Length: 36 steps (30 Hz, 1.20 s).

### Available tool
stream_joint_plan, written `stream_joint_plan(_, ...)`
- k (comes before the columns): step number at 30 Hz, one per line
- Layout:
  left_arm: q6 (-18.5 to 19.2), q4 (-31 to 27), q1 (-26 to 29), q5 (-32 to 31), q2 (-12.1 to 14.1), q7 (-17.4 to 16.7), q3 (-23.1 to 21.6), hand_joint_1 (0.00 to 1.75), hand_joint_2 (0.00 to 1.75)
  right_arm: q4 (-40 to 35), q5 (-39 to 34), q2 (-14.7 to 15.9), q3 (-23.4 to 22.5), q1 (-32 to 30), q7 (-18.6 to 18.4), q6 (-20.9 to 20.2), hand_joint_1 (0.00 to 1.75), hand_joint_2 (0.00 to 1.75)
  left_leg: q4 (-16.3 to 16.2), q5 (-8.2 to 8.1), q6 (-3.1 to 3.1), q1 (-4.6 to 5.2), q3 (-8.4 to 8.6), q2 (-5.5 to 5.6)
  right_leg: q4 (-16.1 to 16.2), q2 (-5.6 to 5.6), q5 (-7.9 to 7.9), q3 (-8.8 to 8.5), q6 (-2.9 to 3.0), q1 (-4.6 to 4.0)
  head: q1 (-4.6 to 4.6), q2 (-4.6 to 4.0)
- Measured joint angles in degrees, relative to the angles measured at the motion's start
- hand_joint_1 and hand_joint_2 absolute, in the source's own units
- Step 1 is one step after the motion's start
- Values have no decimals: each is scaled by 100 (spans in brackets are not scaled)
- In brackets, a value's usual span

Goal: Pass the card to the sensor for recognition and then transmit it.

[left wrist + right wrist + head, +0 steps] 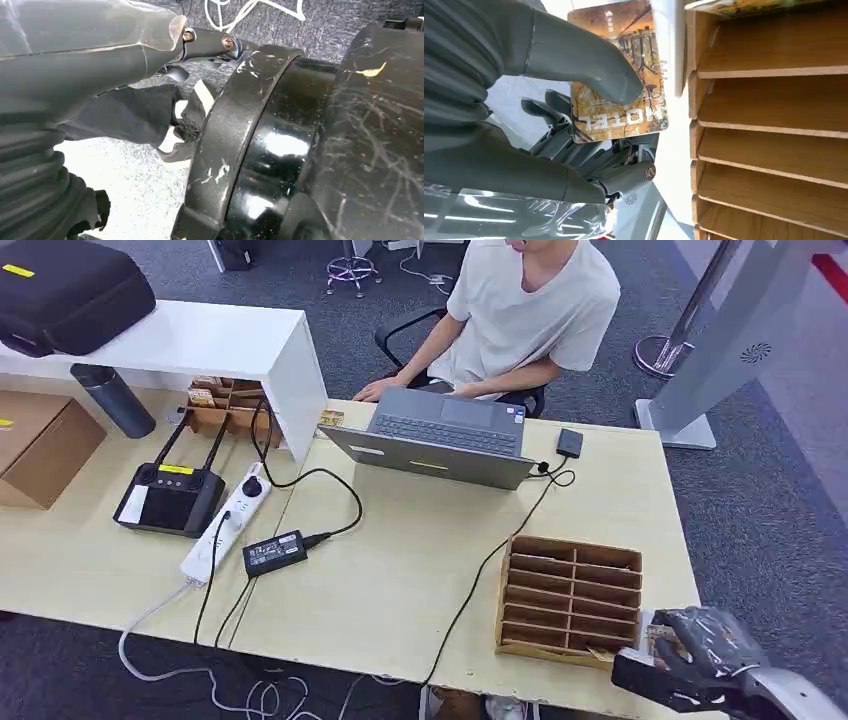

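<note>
Beside wooden rack (pixel 769 125), right robot hand (pixel 574 125) pinching hotel card (pixel 624 75)

Card (pixel 624 75) pinched under the right hand's (pixel 549 100) thumb reads "HOTEL", shown inverted in the wrist view. Small print near its far edge is probably characters; too small to read.

It was an office: a pale wooden desk (pixel 400 580) across the frame's middle carried a laptop (pixel 440 435) before a seated person (pixel 525 315) at top centre, a power strip (pixel 228 523) at left, grey carpet (pixel 770 510) around.
</note>
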State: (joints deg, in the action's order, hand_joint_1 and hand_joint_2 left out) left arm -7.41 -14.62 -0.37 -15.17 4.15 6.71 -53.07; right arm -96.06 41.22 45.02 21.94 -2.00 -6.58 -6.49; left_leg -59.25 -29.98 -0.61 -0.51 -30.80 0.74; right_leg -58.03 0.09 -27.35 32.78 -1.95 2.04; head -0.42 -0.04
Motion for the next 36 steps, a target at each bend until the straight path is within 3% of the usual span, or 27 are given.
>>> stream_joint_plan(22, -2, 0, -2, 0, 0, -2, -11, 0, 175, 219, -13, -131, 50, -1, 79, 33, 175, 175, 0, 0, 0, 0, 1, -1, 0, 0, 0, -2, 0, 0, 0, 0)
stream_joint_plan(25, -4, 0, -2, 0, 0, -2, -13, 0, 175, 219, 26, -162, 50, -3, 205, 277, 175, 175, 0, 0, 0, 0, 0, -4, 0, 2, 1, -2, 0, 0, 0, 0)
stream_joint_plan(30, -6, 0, -3, 0, -2, 11, -17, 0, 175, 72, 354, -297, -11, 133, 470, 1051, 175, 175, 1, 0, 0, 0, -1, -10, -3, 14, 2, -1, 2, 0, 0, 0)
stream_joint_plan(36, -11, 0, -2, 2, -2, 15, -17, 0, 175, -118, 439, -435, -116, 383, 527, 1182, 175, 175, 1, 1, -1, 0, 2, -6, -4, 7, 2, -1, 2, 0, 0, 0)
